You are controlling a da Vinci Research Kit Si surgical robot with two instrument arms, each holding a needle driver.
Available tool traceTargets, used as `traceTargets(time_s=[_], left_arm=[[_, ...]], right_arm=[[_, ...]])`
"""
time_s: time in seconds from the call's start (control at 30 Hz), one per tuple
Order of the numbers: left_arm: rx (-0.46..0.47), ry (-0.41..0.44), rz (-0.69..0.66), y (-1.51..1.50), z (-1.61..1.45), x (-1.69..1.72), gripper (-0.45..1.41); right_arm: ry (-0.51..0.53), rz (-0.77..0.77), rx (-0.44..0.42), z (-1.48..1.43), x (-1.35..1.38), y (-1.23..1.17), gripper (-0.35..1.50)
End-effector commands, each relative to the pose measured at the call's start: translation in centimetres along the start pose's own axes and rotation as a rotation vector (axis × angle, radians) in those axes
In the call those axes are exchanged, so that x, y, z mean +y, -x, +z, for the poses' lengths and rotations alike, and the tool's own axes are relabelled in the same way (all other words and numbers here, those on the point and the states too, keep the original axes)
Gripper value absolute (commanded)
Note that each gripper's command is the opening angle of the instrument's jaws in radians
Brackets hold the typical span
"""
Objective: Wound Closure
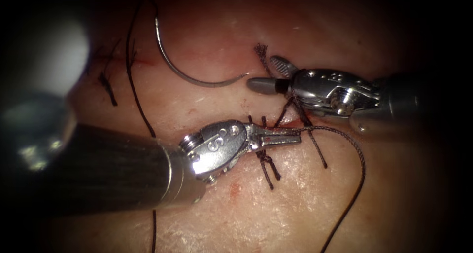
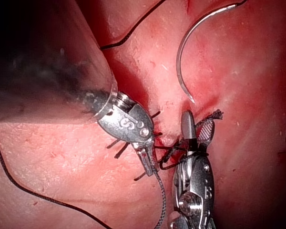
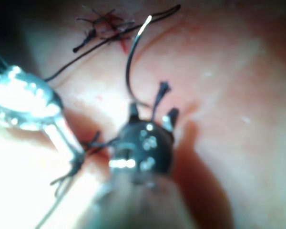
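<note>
Nearest the lens in the endoscope view, the left arm's thick dark shaft runs in from the lower left of the frame and ends in a silver wristed needle driver, the left tool (image 1: 294, 136), whose jaws are clenched on the dark braided suture thread (image 1: 355, 154) right at the cut; from there the strand loops out to the right and falls toward the lower right of the frame. Going back to the left edge, a small dark knot with short cut ends of thread (image 1: 107, 88) sits on the pale pink, skin-textured pork tissue (image 1: 276, 218) in the upper left, and another length of the same thread trails down past it. Next, in the upper centre, the curved steel needle (image 1: 185, 75) lies loose on the tissue surface, held by neither tool and not in the tissue, its point aimed right toward the other instrument. Below it, at mid-frame, the short reddened cut (image 1: 290, 122) carries tied stitches with frayed tails crossing it. On the right, the silver right tool (image 1: 268, 73) comes in from the frame's right edge with its jaws spread apart, grasping nothing as far as the blurred right wrist view allows.
</note>
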Motion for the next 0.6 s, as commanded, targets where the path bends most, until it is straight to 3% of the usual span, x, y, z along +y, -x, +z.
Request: traceTargets(time_s=[0.03, 0.1, 0.13, 0.17, 0.2, 0.6], left_arm=[[0.0, 0.0, -0.003, 0.11, 0.06, 0.05, -0.45], [0.0, 0.0, -0.003, 0.12, 0.07, 0.06, -0.45], [0.0, -0.001, -0.003, 0.12, 0.07, 0.06, -0.45], [0.0, -0.001, -0.003, 0.12, 0.07, 0.06, -0.45], [0.0, -0.001, -0.003, 0.12, 0.07, 0.06, -0.45], [-0.003, 0.005, -0.003, 0.1, 0.03, -0.06, -0.45]], right_arm=[[-0.003, 0.001, 0.0, 0.07, -0.06, 0.04, 0.74], [-0.003, 0.001, 0.0, 0.06, -0.07, 0.04, 0.56], [0.0, 0.001, 0.001, 0.06, -0.07, 0.04, 0.27], [-0.015, 0.0, -0.003, 0.06, -0.07, 0.05, -0.13], [-0.018, 0.0, -0.003, 0.06, -0.07, 0.04, -0.28], [-0.094, -0.004, -0.019, -0.13, -0.17, 0.0, -0.35]])
